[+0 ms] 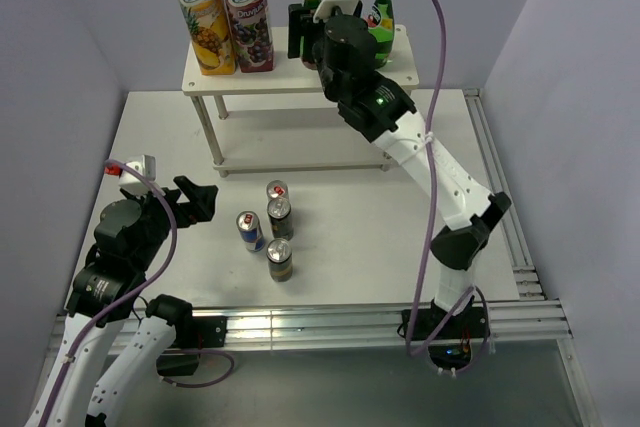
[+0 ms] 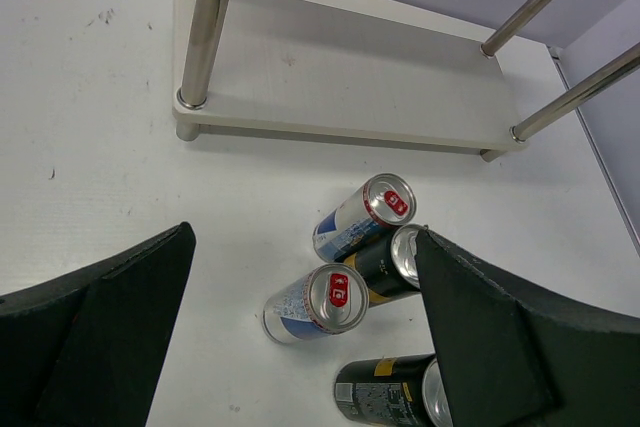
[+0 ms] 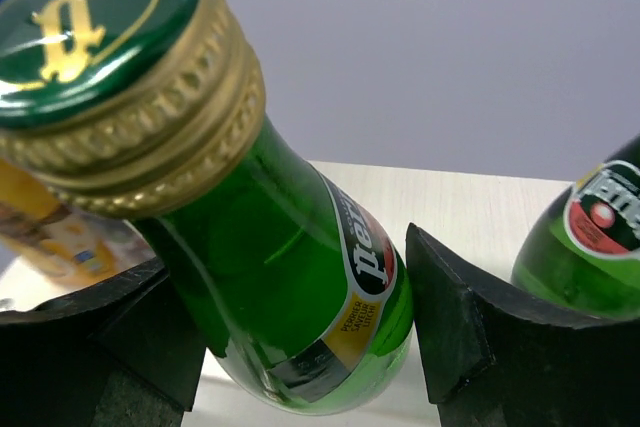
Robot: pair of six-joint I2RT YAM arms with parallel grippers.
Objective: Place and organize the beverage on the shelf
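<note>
Cartons (image 1: 222, 15) and two bottles (image 1: 383, 9) are set on the shelf (image 1: 290, 77), one bottle (image 3: 300, 247) gripped by the right pincer (image 3: 295, 347); four cans (image 1: 279, 259) are left on the bench (image 1: 370, 237); left pincer (image 1: 203, 202) is seen open.

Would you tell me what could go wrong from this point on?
1. The right gripper holds the green bottle on the shelf's top board, close beside a second bottle; a careless withdrawal might knock either over.
2. The four cans stand tightly clustered before the open left gripper; grasping one may topple its neighbours.
</note>
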